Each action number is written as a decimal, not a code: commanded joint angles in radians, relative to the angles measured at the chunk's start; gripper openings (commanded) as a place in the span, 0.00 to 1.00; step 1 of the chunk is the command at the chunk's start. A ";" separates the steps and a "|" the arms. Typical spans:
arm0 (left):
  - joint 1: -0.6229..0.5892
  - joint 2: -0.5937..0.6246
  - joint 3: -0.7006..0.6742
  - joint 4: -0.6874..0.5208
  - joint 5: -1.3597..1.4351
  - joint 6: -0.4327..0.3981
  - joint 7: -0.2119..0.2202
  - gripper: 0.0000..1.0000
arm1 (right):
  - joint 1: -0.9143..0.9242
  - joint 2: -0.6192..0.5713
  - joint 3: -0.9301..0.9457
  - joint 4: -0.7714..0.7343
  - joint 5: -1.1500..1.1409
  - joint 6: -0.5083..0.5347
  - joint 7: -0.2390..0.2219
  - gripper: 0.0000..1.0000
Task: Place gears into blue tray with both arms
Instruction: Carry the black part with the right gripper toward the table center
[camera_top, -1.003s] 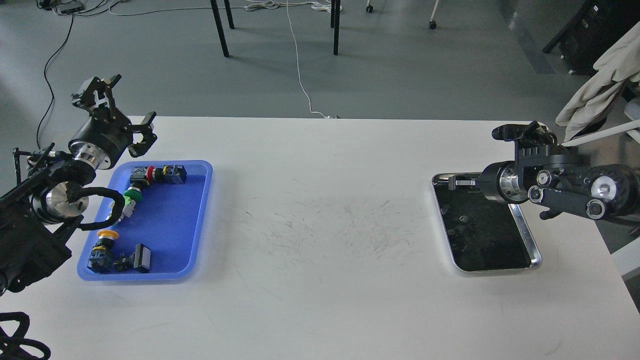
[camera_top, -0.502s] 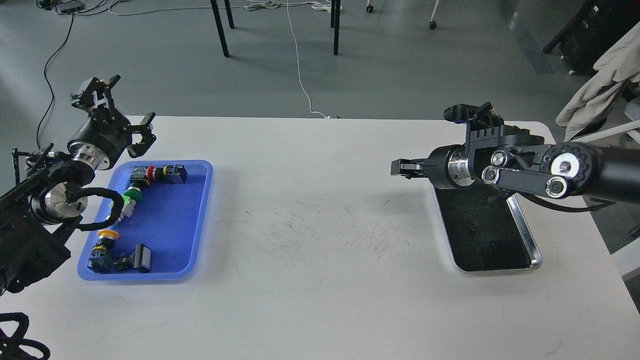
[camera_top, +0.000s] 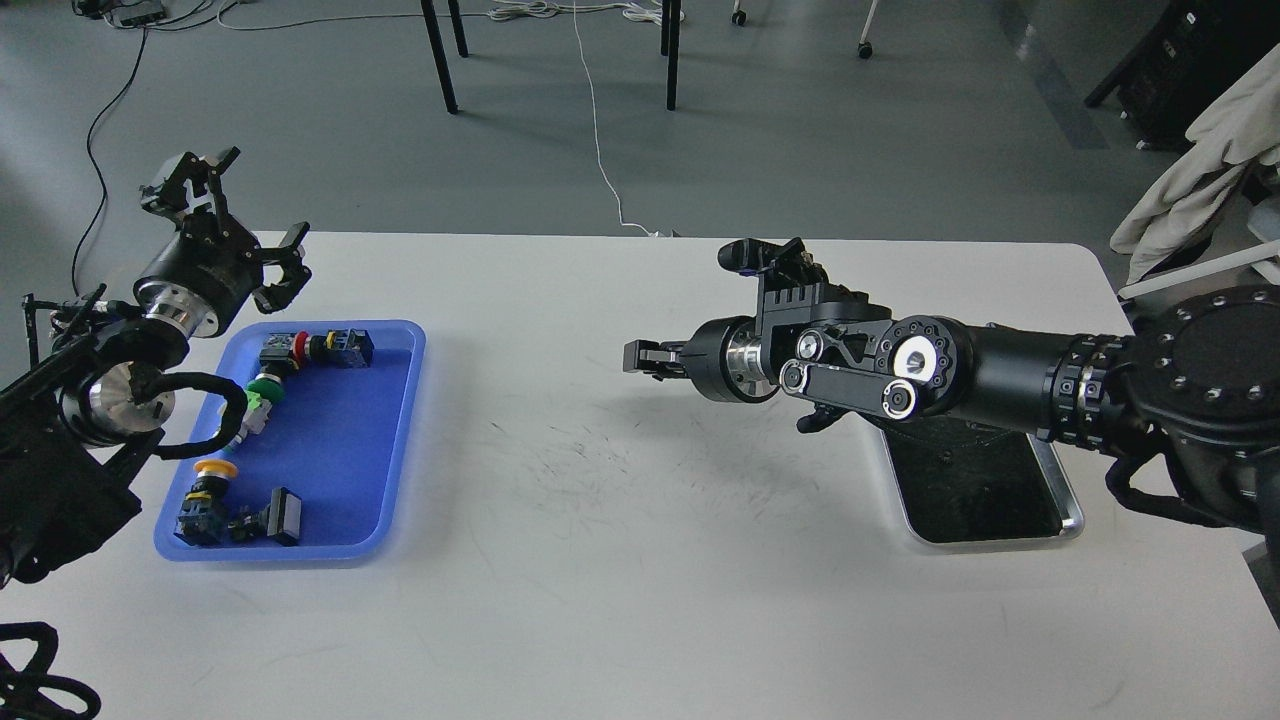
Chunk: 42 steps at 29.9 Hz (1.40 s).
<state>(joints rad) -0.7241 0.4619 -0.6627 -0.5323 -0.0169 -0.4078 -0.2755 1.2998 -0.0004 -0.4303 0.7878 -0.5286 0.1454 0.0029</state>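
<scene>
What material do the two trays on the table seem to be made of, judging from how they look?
The blue tray looks like plastic: an even, opaque blue with a soft sheen and rounded, moulded corners. The steel tray looks like polished metal, probably stainless steel: its raised rim shines bright silver and its bottom reflects darkly like a mirror. Neither can be confirmed from one view alone.

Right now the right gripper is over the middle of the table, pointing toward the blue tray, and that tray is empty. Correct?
Not quite. The blue tray is not empty: the head view shows several push-button switches with red, green and yellow caps lying in it. The rest holds: the right gripper is over the middle of the table, pointing toward that tray.
</scene>
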 joint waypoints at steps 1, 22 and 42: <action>0.002 0.001 0.000 0.002 0.000 0.000 -0.001 0.99 | -0.025 0.000 0.027 -0.010 0.028 -0.001 0.002 0.02; 0.006 0.000 0.000 0.000 0.000 0.000 -0.001 0.99 | -0.050 0.000 0.094 0.131 0.164 -0.020 0.015 0.04; 0.006 0.001 0.000 0.000 0.000 0.000 -0.002 0.99 | -0.097 0.000 0.094 0.152 0.162 -0.015 0.015 0.38</action>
<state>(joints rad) -0.7195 0.4623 -0.6627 -0.5324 -0.0169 -0.4081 -0.2771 1.2028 0.0000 -0.3357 0.9326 -0.3666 0.1280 0.0187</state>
